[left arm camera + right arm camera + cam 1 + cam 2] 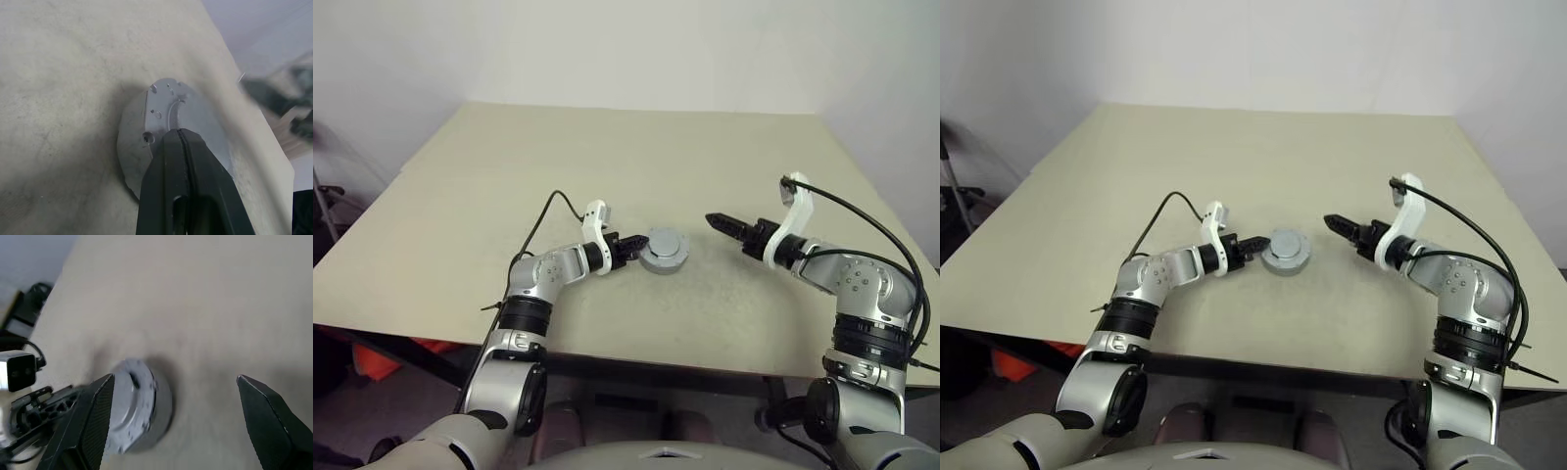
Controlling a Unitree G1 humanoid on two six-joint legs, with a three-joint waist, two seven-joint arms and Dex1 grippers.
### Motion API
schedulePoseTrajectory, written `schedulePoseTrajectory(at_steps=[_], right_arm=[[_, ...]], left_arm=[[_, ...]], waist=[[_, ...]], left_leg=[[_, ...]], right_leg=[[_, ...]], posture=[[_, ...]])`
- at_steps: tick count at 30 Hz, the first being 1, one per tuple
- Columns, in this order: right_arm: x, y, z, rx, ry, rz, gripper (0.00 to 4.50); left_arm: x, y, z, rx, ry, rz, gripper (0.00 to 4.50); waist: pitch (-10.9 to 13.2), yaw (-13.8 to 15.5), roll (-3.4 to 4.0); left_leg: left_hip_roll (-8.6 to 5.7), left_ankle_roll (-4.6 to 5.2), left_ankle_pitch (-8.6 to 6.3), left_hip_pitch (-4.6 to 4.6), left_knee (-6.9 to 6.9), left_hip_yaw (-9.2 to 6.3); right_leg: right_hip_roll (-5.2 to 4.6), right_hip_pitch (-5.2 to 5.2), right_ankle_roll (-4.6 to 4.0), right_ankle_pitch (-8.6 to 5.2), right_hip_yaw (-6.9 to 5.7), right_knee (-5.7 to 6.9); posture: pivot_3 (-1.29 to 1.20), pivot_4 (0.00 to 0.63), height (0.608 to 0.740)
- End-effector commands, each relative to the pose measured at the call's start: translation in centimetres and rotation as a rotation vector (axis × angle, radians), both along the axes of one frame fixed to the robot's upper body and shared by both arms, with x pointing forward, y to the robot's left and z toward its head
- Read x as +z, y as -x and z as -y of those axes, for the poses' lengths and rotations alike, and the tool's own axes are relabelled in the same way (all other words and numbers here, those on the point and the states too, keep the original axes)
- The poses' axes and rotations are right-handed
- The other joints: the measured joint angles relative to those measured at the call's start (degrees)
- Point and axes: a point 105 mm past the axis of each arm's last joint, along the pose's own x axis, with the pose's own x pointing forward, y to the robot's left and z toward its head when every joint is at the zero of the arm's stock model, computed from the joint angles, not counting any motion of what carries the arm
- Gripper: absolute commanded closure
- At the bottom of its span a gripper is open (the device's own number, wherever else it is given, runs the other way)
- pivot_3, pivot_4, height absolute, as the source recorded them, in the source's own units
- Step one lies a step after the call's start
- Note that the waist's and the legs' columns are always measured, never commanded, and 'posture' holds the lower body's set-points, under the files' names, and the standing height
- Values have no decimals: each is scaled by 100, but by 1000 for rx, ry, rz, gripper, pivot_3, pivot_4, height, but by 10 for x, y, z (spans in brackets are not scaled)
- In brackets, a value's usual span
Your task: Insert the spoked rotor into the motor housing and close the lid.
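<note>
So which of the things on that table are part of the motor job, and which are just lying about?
Part of the job:
- round grey metal motor housing, with the smooth grey lid on top
- left gripper, fingers shut, at the housing's side
- right gripper, open, apart from it

Lying about:
- nothing else on the beige table

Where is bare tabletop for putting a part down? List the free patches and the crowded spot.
Free: the beige table beyond the round grey metal motor housing, and the strip between it and the right gripper. Crowded: the housing's left side, where the left gripper presses close.
</note>
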Motion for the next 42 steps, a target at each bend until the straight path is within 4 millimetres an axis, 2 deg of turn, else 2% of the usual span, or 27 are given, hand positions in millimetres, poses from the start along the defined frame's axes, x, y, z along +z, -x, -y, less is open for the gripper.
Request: schedulePoseTrajectory(at_steps=[1, 8, 16, 22, 29, 31, 34, 37, 42], right_arm=[[3, 13, -14, 54, -70, -53, 23], [-11, 23, -36, 86, -101, -131, 23], [-30, 14, -62, 80, -183, -183, 23], [-27, 4, -75, 86, -233, -170, 23], [-21, -6, -103, 137, -307, -161, 23], [-20, -8, -110, 151, -302, -155, 23], [-22, -13, -112, 138, -290, -155, 23], [-28, -17, -103, 93, -263, -169, 603], [-37, -19, -91, 49, -230, -188, 2290]], left_arm=[[-16, 4, 0, -1, -40, -57, 4500], [-16, 1, -4, 18, -47, -56, 4500], [-14, -4, -10, 43, -53, -44, 4500], [-12, -8, -15, 58, -62, -35, 4500], [-11, -13, -20, 77, -70, -25, 4500], [-10, -14, -21, 83, -71, -22, 4500], [-10, -15, -22, 89, -72, -20, 4500], [-11, -15, -22, 91, -73, -20, 4500], [-12, -16, -25, 105, -75, -20, 4500]], waist=[[-4, 4, 10], [-11, 6, 24], [-26, -26, 39], [-29, -46, 39], [-29, -35, 42], [-29, -27, 42], [-29, -29, 43], [-29, -26, 43], [-30, -19, 48]], left_leg=[[1, -1, 0, 0, -2, 0], [0, -15, 8, 4, -13, 0], [1, -44, 25, 14, -43, -1], [4, -77, 45, 37, -72, 0], [6, -83, 48, 28, -83, -1], [8, -81, 47, 15, -83, -2], [8, -77, 45, 8, -83, -2], [8, -76, 45, 7, -83, -2], [6, -76, 45, 8, -82, -2]], right_leg=[[0, 0, 0, 0, -2, 0], [-4, 2, 5, -3, -2, 0], [-2, 1, 27, -15, -3, -2], [-1, 1, 42, -24, -3, -1], [-1, -8, 39, -23, -5, -2], [-1, -13, 3, -2, -5, -4], [-1, -18, -1, -1, -8, -7], [-1, -19, -1, -1, -8, -7], [-3, -19, 0, -1, -7, -5]], posture=[[0, 0, 740], [0, 0, 740], [0, 0, 740], [0, 0, 740], [0, 0, 740], [0, 0, 740], [0, 0, 740], [0, 0, 740], [0, 0, 740]])
